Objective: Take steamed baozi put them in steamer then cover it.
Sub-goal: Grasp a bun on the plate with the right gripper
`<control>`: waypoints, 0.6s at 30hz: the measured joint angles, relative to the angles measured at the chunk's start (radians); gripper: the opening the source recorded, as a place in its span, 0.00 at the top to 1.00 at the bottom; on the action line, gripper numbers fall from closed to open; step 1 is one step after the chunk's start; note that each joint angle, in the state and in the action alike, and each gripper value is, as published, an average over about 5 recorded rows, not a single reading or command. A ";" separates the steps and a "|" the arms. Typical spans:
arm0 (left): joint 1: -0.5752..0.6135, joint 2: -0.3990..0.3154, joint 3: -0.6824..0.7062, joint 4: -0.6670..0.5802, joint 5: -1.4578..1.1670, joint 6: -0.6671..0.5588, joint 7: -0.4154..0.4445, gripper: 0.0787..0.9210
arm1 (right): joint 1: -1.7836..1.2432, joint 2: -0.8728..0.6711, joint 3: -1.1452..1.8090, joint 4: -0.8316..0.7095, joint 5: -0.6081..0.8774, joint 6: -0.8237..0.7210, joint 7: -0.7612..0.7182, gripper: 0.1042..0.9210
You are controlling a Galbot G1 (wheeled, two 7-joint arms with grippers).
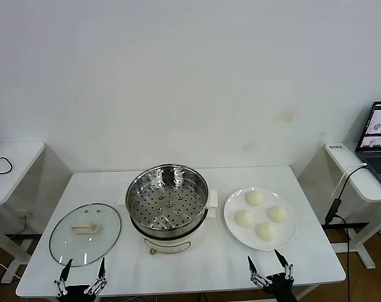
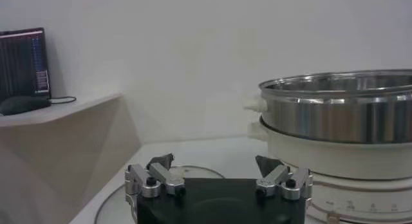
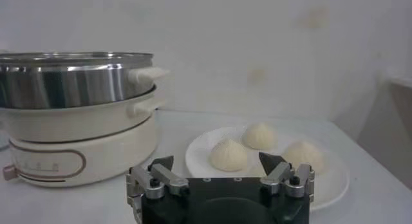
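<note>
1. Sitting mid-surface: steamer (image 1: 168, 200), uncovered, basket holds nothing.
2. Cover (image 1: 85, 233) flat at steamer's 9 o'clock.
3. Four baozi (image 1: 278, 214) on white plate (image 1: 231, 223) at 3 o'clock.
4. Left hand (image 1: 83, 272), right hand (image 1: 264, 262) at near edge, fingers apart, holding nothing.

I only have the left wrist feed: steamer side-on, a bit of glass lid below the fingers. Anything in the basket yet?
Observer: No. The head view shows the steamer empty, perforated bottom bare.
Operator: Where are the baozi?
Observer: All four baozi sit on a white plate on the steamer's right side.
Operator: Right arm doing anything?
Observer: The right gripper hangs at the table's near edge just in front of the plate, fingers open, holding nothing.
Operator: And the lid?
Observer: The cover lies flat left of the steamer, handle up, just beyond the open left gripper.
</note>
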State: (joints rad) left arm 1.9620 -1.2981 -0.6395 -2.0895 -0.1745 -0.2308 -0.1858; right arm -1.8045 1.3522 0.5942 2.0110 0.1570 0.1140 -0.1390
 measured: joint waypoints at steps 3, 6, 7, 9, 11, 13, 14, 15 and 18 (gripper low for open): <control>-0.003 0.001 -0.003 -0.003 0.001 0.003 0.001 0.12 | 0.008 -0.007 0.004 0.003 -0.018 -0.005 0.008 0.12; -0.009 0.006 -0.008 -0.012 0.006 0.022 -0.001 0.12 | 0.027 -0.022 0.016 0.009 -0.059 -0.019 0.024 0.12; -0.011 0.008 -0.010 -0.015 0.008 0.031 -0.002 0.12 | 0.036 -0.030 0.021 0.010 -0.077 -0.026 0.029 0.12; -0.017 0.013 -0.016 -0.020 0.014 0.052 -0.003 0.12 | 0.057 -0.049 0.034 0.010 -0.116 -0.043 0.036 0.12; -0.024 0.017 -0.021 -0.026 0.021 0.071 -0.003 0.12 | 0.081 -0.075 0.048 0.008 -0.159 -0.064 0.038 0.12; -0.032 0.020 -0.025 -0.032 0.032 0.087 -0.005 0.12 | 0.110 -0.105 0.061 0.003 -0.203 -0.087 0.037 0.12; -0.036 0.020 -0.027 -0.035 0.038 0.095 -0.005 0.12 | 0.126 -0.122 0.067 -0.001 -0.226 -0.099 0.034 0.12; -0.040 0.020 -0.027 -0.037 0.045 0.101 -0.006 0.12 | 0.143 -0.140 0.071 -0.005 -0.247 -0.112 0.030 0.12; -0.050 0.018 -0.027 -0.042 0.070 0.116 -0.003 0.12 | 0.199 -0.203 0.078 -0.022 -0.307 -0.150 0.010 0.12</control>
State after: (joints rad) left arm 1.9115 -1.2798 -0.6667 -2.1313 -0.1047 -0.1144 -0.1889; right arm -1.6059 1.1496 0.6725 1.9887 -0.1504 -0.0355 -0.1291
